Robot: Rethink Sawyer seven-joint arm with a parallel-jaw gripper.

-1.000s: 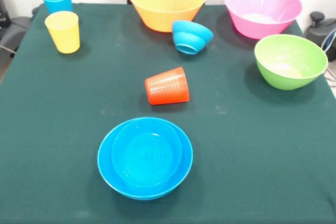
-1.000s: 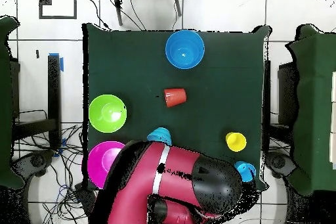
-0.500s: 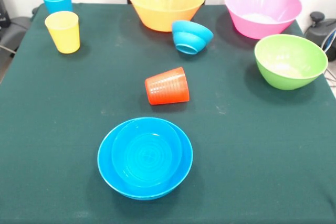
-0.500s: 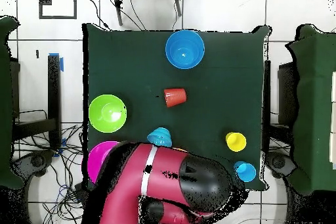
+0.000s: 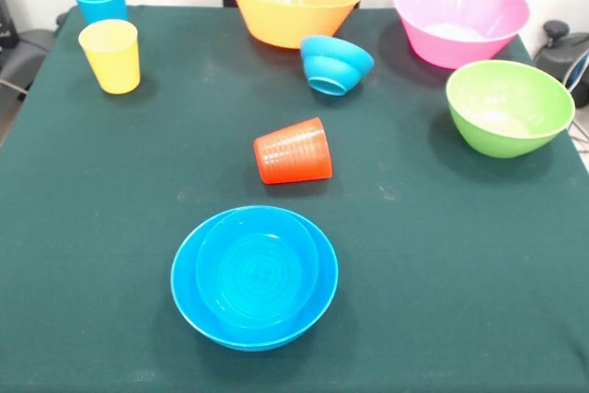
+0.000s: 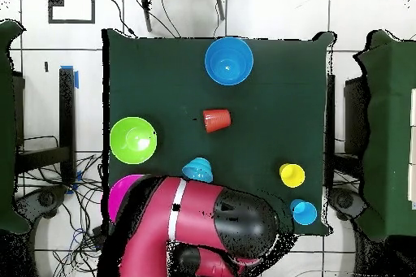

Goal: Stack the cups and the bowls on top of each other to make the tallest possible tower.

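Front view, orange-red cup [image 5: 293, 151] on its side, no writing legible, hand's state unclear

dark green table cloth [image 5: 479, 255], ribbed orange-red cup [image 5: 293, 151], yellow cup [image 5: 110, 55], pink bowl [image 5: 460, 19], lime green bowl [image 5: 508, 106]

arm [image 6: 203, 225]: red/blk, bent low over table's base edge | gripper: hidden

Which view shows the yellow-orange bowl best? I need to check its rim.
The front view: the yellow-orange bowl shows whole, rim and inside, at the table's far edge. In the overhead view the arm hides it completely.
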